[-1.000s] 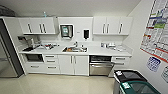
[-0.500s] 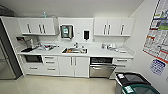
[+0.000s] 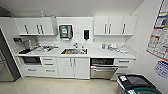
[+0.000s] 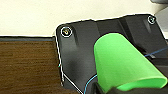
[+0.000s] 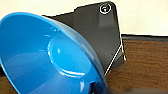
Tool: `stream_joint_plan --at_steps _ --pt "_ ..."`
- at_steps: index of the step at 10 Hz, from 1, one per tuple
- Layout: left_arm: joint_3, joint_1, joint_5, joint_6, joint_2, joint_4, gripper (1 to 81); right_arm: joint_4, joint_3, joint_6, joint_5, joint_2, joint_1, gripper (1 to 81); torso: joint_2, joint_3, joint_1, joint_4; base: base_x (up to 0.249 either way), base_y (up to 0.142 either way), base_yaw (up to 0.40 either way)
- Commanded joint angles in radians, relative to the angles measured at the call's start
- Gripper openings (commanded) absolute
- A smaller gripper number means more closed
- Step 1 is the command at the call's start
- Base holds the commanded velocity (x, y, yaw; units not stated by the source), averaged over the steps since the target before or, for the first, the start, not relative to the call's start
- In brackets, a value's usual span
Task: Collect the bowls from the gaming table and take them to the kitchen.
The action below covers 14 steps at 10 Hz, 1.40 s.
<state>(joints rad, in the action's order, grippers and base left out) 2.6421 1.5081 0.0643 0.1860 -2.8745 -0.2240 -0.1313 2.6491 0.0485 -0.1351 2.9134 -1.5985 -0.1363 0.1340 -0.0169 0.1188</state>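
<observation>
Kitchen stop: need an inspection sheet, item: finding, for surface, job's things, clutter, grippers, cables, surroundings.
Surface: long white kitchen counter with an inset steel sink, facing the robot.
Job's things: bright green plastic bowl at the left wrist; glossy blue plastic bowl at the right wrist.
Clutter: small items at both ends of the counter, too blurred to name.
Grippers: each bowl sits at its gripper's end; grip itself not clear.
Cables: thin blue cable beside the green bowl.
Surroundings: white wall cabinets, wall-mounted paper-towel dispenser, dark soap dispenser, steel dishwasher front, dark lidded bin, wall posters.
</observation>
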Motion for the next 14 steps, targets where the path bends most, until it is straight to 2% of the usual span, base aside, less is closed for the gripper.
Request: stream_joint_plan --at_steps 1,7,14 --pt "0.002 -0.048 -0.049 -0.003 0.013 -0.009 1.0 -0.007 -0.002 -0.004 0.048 -0.014 0.039 1.0 0.000 0.000 0.000 0.000 0.142 0.000 0.000" --pt "0.002 -0.048 -0.049 -0.003 0.013 -0.011 1.0 -0.007 -0.002 -0.004 0.048 -0.012 0.041 1.0 0.000 0.000 0.001 0.000 0.142 0.000 0.000" --pt "0.002 -0.047 -0.049 -0.003 0.010 -0.011 1.0 -0.007 -0.002 -0.004 0.048 -0.009 0.039 1.0 0.000 0.000 0.001 0.000 0.142 -0.062 0.000"
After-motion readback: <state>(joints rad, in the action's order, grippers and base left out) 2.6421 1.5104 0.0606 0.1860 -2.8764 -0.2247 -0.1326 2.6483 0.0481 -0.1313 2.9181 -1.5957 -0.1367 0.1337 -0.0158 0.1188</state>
